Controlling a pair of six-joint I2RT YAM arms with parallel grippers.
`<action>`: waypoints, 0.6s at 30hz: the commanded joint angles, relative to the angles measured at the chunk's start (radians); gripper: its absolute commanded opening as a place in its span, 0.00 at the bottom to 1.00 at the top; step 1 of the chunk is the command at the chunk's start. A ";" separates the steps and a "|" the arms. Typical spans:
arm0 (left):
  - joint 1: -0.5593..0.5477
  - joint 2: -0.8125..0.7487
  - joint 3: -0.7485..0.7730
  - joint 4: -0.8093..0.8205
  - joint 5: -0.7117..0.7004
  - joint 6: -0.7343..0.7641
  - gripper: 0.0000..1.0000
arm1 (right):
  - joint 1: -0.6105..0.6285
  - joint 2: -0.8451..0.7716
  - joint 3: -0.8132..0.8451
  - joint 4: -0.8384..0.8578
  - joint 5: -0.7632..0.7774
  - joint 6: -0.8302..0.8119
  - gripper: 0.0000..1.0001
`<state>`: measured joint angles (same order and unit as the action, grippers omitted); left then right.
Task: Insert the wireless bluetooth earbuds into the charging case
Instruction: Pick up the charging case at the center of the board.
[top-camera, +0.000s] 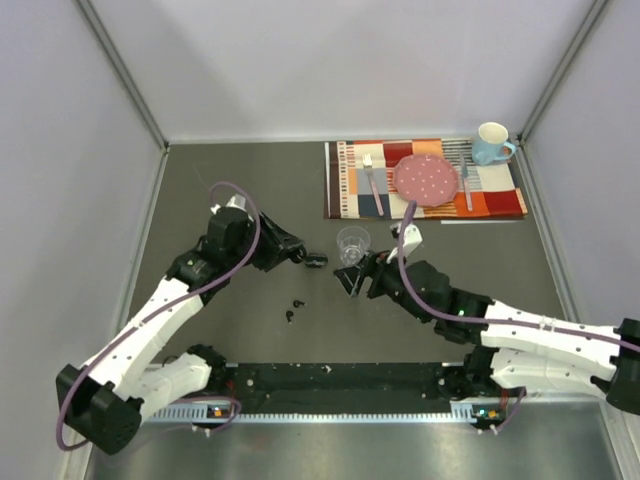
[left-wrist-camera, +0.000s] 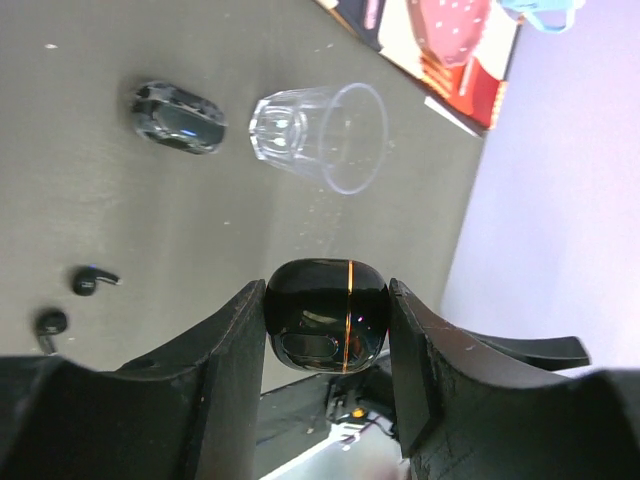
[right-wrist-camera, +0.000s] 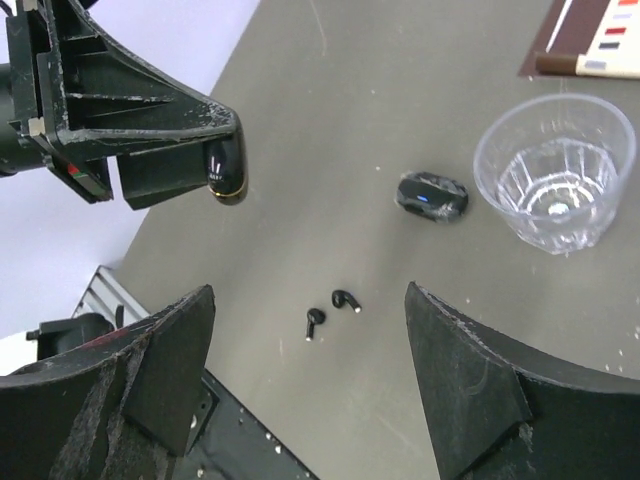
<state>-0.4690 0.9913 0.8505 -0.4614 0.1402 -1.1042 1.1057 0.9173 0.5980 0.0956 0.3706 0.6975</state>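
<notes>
My left gripper (left-wrist-camera: 327, 300) is shut on a glossy black charging case (left-wrist-camera: 322, 322) with an orange seam and holds it above the table; it also shows in the top view (top-camera: 297, 253). A second black case (top-camera: 316, 260) lies on the table next to the clear plastic cup (top-camera: 352, 243). Two tiny black earbuds (right-wrist-camera: 346, 299) (right-wrist-camera: 315, 320) lie side by side on the table, also seen in the top view (top-camera: 294, 309). My right gripper (right-wrist-camera: 308, 290) is open and empty, to the right of the two earbuds. No other earbuds are in view.
A striped placemat (top-camera: 495, 200) at the back right carries a pink plate (top-camera: 426, 178), cutlery and a blue mug (top-camera: 491, 143). A black rail (top-camera: 330, 385) runs along the near edge. Grey walls enclose the table on three sides.
</notes>
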 joint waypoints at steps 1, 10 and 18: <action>-0.042 -0.049 -0.007 0.086 -0.066 -0.108 0.00 | 0.063 0.046 0.006 0.219 0.102 -0.119 0.77; -0.114 -0.046 -0.014 0.135 -0.065 -0.151 0.00 | 0.092 0.176 0.077 0.286 0.100 -0.202 0.80; -0.148 -0.037 -0.030 0.156 -0.068 -0.151 0.00 | 0.094 0.265 0.147 0.335 0.068 -0.248 0.79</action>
<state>-0.6003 0.9539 0.8310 -0.3641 0.0887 -1.2366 1.1831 1.1473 0.6727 0.3454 0.4530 0.4942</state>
